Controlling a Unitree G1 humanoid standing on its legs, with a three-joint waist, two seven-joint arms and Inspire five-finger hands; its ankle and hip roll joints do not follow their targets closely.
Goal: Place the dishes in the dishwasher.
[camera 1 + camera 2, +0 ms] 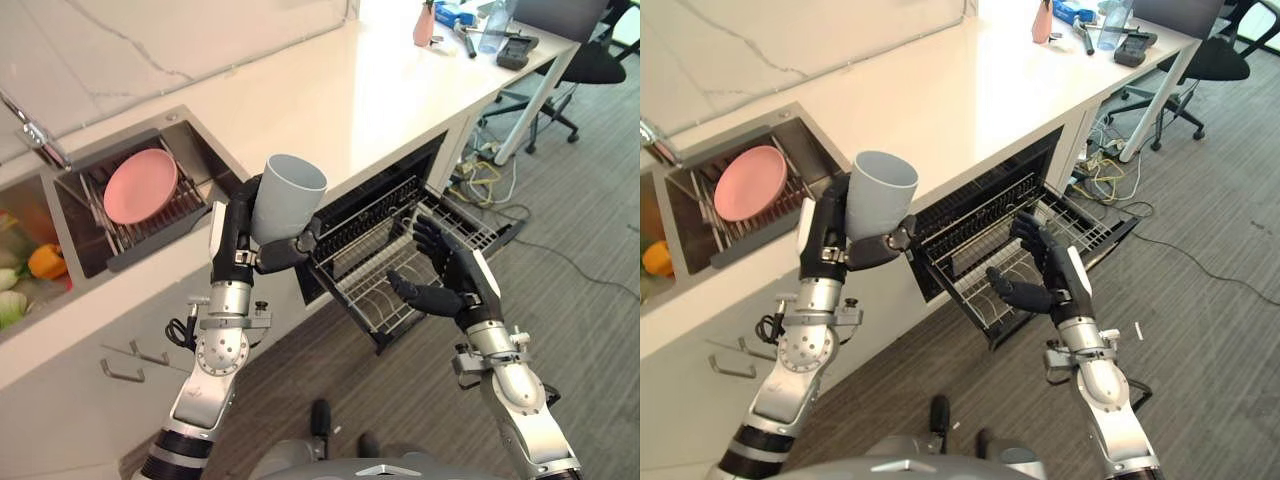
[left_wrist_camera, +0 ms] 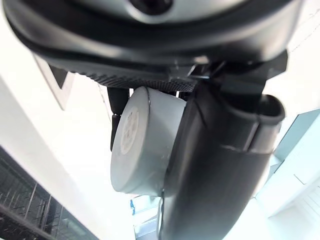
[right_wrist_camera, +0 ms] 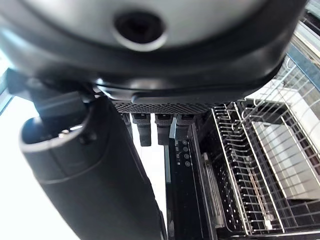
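Left hand (image 1: pixel 238 240) fingers around unlabelled grey cup (image 1: pixel 285 200).

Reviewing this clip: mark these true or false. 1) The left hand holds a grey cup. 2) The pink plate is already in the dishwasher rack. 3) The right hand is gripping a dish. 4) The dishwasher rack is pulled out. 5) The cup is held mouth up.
1) True: the left hand is curled round the grey cup.
2) False: the pink plate stands in the sink rack.
3) False: the right hand is open and holds nothing, over the dishwasher rack.
4) True: the rack is drawn out of the dishwasher.
5) True.
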